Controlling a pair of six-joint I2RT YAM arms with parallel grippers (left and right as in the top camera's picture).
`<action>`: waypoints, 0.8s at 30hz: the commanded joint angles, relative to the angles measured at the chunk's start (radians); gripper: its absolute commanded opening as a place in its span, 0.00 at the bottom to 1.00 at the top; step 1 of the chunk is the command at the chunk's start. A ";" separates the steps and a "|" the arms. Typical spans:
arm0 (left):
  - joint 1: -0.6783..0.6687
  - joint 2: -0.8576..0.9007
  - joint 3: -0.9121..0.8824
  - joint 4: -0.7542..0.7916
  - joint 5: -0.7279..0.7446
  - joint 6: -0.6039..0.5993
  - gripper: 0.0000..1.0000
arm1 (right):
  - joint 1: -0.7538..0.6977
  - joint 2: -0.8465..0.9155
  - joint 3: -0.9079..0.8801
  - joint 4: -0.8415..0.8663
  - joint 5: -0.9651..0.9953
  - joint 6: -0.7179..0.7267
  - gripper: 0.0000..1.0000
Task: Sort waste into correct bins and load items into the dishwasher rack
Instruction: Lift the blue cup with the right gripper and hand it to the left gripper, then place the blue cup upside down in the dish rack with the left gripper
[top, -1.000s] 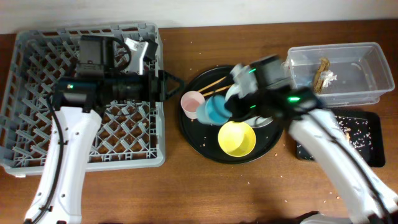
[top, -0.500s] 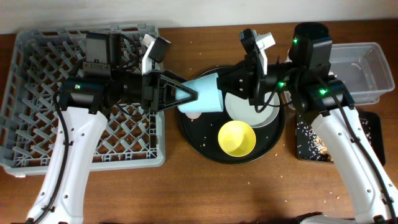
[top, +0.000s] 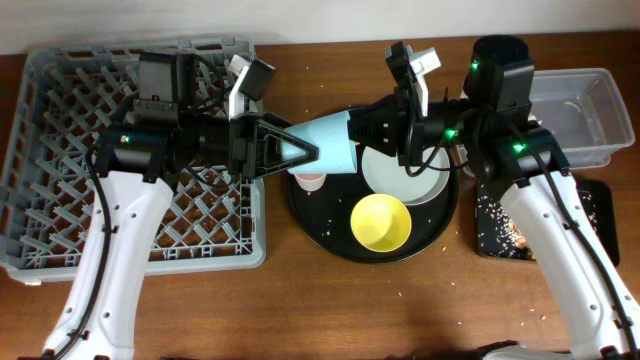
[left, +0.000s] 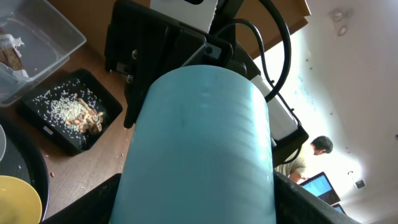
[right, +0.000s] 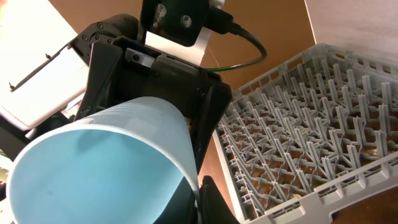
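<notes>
A light blue cup (top: 326, 146) hangs on its side in the air above the left part of the round black tray (top: 325, 225), between my two arms. My left gripper (top: 290, 150) grips the cup's base end; in the left wrist view the cup (left: 199, 137) fills the space between its fingers (left: 199, 208). My right gripper (top: 366, 124) pinches the cup's rim; the right wrist view shows the open mouth (right: 93, 174) with the fingers (right: 199, 199) on its edge. The grey dishwasher rack (top: 60, 150) lies at the left.
On the tray are a yellow bowl (top: 381, 222), a white plate (top: 425, 182) and a pink cup (top: 312, 181), partly hidden under the blue cup. A clear bin (top: 590, 110) and a black tray of food scraps (top: 500, 228) stand at the right.
A second ago the blue cup was already in the air, held by my right gripper. It has been lifted higher and turned on its side, and my left gripper has taken its base.
</notes>
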 joint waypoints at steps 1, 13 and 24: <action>-0.001 -0.001 0.003 -0.001 0.039 0.006 0.71 | 0.003 0.000 0.006 0.007 0.061 0.009 0.05; 0.285 -0.133 0.003 -0.420 -1.300 -0.015 0.57 | -0.238 -0.001 0.006 -0.576 0.476 0.005 0.62; 0.515 0.173 -0.045 -0.394 -1.587 -0.123 0.57 | 0.065 -0.001 0.006 -0.762 0.970 0.005 0.65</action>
